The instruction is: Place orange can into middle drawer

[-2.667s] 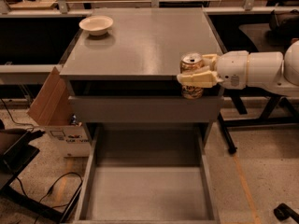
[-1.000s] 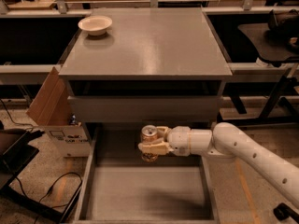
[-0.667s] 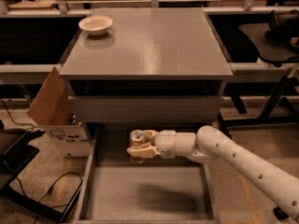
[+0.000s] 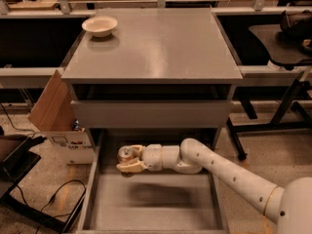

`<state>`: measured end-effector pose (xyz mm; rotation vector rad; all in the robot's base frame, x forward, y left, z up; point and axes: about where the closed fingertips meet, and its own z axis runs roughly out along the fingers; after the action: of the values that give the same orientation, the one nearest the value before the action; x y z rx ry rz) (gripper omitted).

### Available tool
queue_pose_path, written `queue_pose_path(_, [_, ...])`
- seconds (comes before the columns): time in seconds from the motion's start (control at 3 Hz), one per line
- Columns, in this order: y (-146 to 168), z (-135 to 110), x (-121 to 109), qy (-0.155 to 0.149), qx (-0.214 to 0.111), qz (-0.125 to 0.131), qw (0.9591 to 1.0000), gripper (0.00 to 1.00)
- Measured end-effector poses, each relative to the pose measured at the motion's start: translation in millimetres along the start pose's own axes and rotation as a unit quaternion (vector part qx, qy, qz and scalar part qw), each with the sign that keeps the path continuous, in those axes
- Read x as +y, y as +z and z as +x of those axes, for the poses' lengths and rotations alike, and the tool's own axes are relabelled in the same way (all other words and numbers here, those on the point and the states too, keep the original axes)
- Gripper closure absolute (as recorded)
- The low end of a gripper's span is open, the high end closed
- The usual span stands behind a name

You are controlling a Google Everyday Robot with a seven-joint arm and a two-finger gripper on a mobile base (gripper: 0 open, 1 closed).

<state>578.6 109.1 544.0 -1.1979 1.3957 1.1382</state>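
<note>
Fingers (image 4: 130, 167) pinched the can (image 4: 125, 154); gripper (image 4: 127, 160) hovered over the rear left of the drawer (image 4: 161, 211). Can: small cylinder, silver top, upright, long axis vertical, top up. Drawer: flat grey metal floor, low walls.

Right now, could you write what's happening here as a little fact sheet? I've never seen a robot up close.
gripper: over the rear left part of the open drawer, closed around the can
orange can: held in the gripper, silver top showing, apparently above the drawer floor, with a shadow beneath
middle drawer: pulled out, floor bare
white bowl: on the grey cabinet top, back left corner
cardboard box: on the ground, left of the cabinet
task status: can not yet set down
</note>
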Motion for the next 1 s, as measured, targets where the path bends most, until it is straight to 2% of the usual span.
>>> queue_pose_path(0.33, [25,35,0,0.026,-0.019,-0.017,0.9994,1.00])
queue_pose_path(0.67, [41,70,2,0.066,-0.047,-0.017,0.9965,1.00])
queue_pose_path(1.0, [49,102,4,0.096,-0.053,-0.013,0.9939,0.98])
